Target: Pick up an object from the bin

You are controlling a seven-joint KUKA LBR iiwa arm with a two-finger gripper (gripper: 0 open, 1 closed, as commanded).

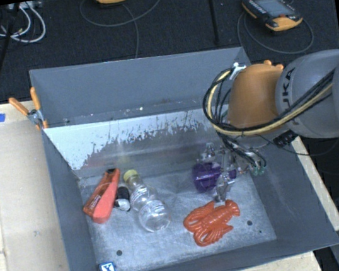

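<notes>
Now: gripper low at the purple object, right half of bin

In front of the gripper is a red toy lobster point(212, 222), flat on the bin floor, front right of centre, claws pointing up-right. Gripper point(222, 195) is down at the purple object, behind the lobster; can't tell if it touches. The tool is apart, a finger on either side of the object. Nothing visibly clamped in it.

Between the gripper's fingers: a purple translucent object point(205, 175), apart from the lobster.

Left of those, mid-floor: a clear plastic bottle point(146, 205) lying on its side, yellowish cap toward the back, well apart from the lobster. Beside its neck sits a small black-and-white item point(122, 201), kind unclear. Next to that, furthest left, a red-orange handheld tool point(102, 195) lying tilted.

Orange wrist cover point(254, 95) with looped cables point(215, 102) sits over the right rim of the grey bin point(149, 90).
</notes>
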